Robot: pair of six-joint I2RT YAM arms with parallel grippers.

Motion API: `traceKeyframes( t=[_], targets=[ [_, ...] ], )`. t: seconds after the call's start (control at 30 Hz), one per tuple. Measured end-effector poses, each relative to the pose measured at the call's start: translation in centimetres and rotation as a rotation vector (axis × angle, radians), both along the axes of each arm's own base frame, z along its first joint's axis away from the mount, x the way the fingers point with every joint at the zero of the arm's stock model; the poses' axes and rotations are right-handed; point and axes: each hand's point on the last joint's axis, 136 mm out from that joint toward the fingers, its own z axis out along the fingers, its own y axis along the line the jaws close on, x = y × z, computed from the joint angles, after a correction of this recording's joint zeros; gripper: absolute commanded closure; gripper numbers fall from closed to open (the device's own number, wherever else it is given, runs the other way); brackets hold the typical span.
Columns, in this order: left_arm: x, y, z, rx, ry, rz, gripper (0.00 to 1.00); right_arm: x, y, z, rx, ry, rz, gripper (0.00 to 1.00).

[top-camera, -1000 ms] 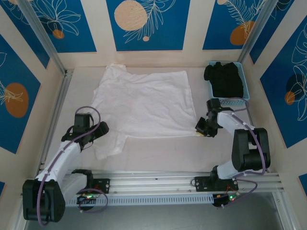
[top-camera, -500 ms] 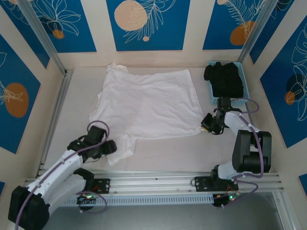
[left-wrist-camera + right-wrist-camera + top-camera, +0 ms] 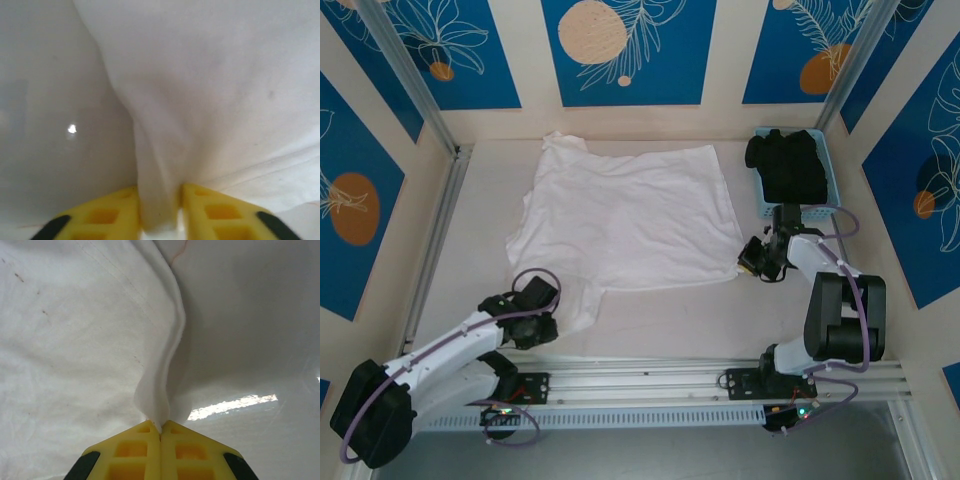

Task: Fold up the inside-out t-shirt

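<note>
Arms (image 3: 460,335) low, fingers (image 3: 100,216) tight on t-shirt (image 3: 630,215) edges.

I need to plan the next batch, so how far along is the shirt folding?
Done: t-shirt spread flat on the table. In hand: right tool pinches its near right corner, left tool grips cloth at its near left edge. Left: every fold; none made yet.

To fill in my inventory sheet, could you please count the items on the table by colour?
White: 1, t-shirt
Black: 1, garment
Blue: 1, basket
Total: 3
</note>
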Motion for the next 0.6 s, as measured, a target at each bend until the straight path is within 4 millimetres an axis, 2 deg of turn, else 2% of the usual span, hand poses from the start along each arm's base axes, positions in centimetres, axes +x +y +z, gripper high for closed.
traceKeyframes(
  t=[0.07, 0.23, 0.4, 0.6],
  targets=[
    [0.0, 0.2, 0.1, 0.007, -0.007, 0.0, 1.0, 0.0, 0.0, 0.2, -0.002, -0.006, 0.002, 1.0],
    [1.2, -0.7, 2.0, -0.087, -0.113, 0.023, 1.0, -0.5, -0.7, 0.9, -0.006, -0.039, -0.02, 1.0],
    [2.9, -0.3, 7.0, -0.232, -0.29, 0.142, 1.0, -1.4, -1.9, 1.9, -0.007, -0.083, -0.071, 1.0],
    [4.2, 2.2, 11.1, -0.262, -0.365, 0.28, 1.0, -2.0, -2.4, 2.9, -0.009, -0.118, -0.097, 1.0]
  ],
)
